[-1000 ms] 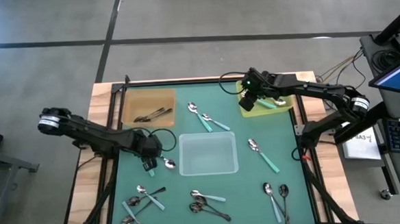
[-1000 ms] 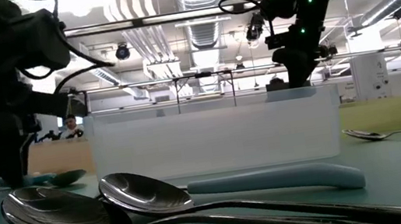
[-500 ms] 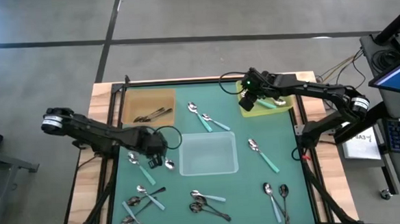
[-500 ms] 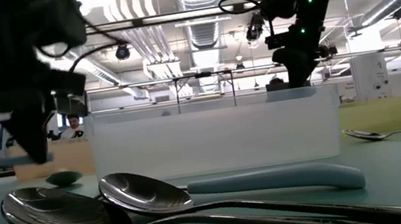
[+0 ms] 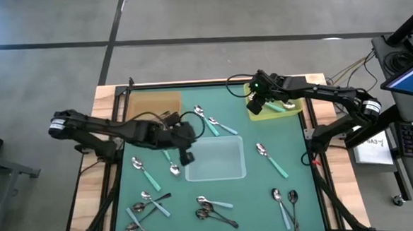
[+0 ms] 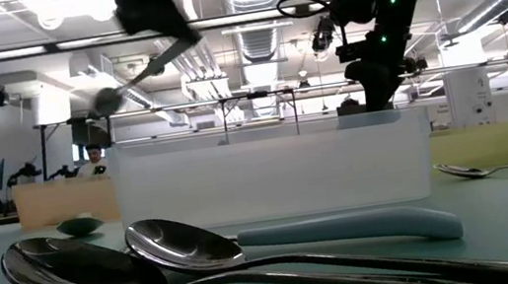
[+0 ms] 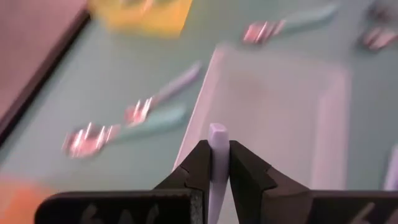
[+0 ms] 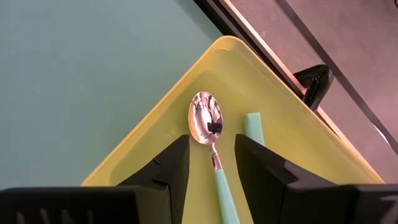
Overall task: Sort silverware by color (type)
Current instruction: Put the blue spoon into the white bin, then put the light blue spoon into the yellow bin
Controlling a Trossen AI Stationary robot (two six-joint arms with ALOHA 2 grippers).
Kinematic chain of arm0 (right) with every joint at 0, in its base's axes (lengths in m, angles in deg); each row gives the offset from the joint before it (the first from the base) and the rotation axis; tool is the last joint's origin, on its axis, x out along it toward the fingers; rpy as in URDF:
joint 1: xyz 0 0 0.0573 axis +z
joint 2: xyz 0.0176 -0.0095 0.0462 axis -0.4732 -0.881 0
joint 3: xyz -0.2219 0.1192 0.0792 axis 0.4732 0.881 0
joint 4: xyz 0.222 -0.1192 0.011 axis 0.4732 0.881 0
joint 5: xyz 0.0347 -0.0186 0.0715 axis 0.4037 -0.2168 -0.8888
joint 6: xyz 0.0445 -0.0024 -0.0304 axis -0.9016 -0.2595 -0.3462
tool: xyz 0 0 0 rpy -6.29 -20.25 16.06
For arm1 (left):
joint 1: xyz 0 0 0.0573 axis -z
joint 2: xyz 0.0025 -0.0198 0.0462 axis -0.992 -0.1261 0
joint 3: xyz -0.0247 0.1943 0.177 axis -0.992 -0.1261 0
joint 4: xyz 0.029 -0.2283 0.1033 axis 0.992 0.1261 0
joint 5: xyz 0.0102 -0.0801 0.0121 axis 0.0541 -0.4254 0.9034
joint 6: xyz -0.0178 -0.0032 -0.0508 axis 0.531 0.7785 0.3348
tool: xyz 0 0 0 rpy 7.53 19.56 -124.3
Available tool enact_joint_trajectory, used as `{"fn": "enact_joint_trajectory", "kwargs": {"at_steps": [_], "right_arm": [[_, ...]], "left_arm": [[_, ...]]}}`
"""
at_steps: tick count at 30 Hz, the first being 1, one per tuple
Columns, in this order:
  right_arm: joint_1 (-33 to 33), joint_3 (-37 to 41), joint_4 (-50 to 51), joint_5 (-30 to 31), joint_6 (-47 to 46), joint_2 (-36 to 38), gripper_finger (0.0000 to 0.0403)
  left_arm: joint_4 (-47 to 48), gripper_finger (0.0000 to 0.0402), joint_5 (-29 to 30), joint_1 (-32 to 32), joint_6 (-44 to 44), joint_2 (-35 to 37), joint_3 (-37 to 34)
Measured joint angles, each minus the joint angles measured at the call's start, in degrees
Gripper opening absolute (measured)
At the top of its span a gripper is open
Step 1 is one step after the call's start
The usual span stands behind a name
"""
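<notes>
My left gripper (image 5: 186, 156) is raised over the left rim of the clear tray (image 5: 216, 159) and is shut on a pale-blue-handled spoon. The arm hides that spoon from above. In the low view its bowl (image 6: 109, 100) hangs in the air, left of and below the gripper (image 6: 157, 16). My right gripper (image 5: 255, 106) is open over the yellow-green tray (image 5: 291, 111) at the far right. A teal-handled spoon (image 8: 206, 122) lies in that tray, its handle running between the fingers; no touch shows. Dark spoons (image 5: 165, 117) lie in the brown tray (image 5: 146, 104). My left gripper pinches the pale-blue handle between its two fingers, close to the handle's free end (image 7: 217, 133), which shows just past the fingertips. The spoon is lifted clear of the table and slants, with its bowl lower than the gripper and toward the table's left.
Loose spoons lie around the clear tray: two far of it (image 5: 208, 119), one to its right (image 5: 271, 159), two just left of it (image 5: 174, 169) (image 5: 146, 172), and clusters along the near edge (image 5: 146, 203) (image 5: 213, 208) (image 5: 286, 203). Two dark spoons (image 6: 102, 268) lie close before the low camera.
My left gripper has risen and moved toward the table's right and far side, from the mat left of the clear tray to that tray's left rim. It has lifted the pale-blue-handled spoon clear of the table. A teal-handled spoon that the arm hid now shows.
</notes>
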Motion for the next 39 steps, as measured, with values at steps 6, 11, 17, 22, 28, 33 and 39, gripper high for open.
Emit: {"fn": "enact_joint_trajectory", "kwargs": {"at_steps": [6, 11, 17, 22, 28, 33, 39], "right_arm": [[0.0, 0.0, 0.0, 0.0, 0.0, 0.0, 0.0121], [0.0, 0.0, 0.0, 0.0, 0.0, 0.0, 0.0121], [0.0, 0.0, 0.0, 0.0, 0.0, 0.0, 0.0121], [0.0, 0.0, 0.0, 0.0, 0.0, 0.0, 0.0121], [0.0, 0.0, 0.0, 0.0, 0.0, 0.0, 0.0121], [0.0, 0.0, 0.0, 0.0, 0.0, 0.0, 0.0121], [0.0, 0.0, 0.0, 0.0, 0.0, 0.0, 0.0121]], "left_arm": [[-2.9, 0.0022, -3.5, 0.0, -4.8, -10.1, 7.4], [2.4, 0.0028, -9.3, -0.9, -6.4, -18.7, 15.5], [8.1, 0.0052, -12.5, -1.8, -11.3, -24.5, 19.9], [8.8, 0.004, -14.6, -2.3, -12.5, -24.8, 19.9], [15.8, 0.0039, -10.2, -2.0, -8.4, -22.6, 19.7], [12.8, 0.0049, -10.5, -1.7, -9.0, -21.0, 16.6], [9.5, 0.0067, -12.7, -1.8, -11.1, -20.8, 14.2]]}}
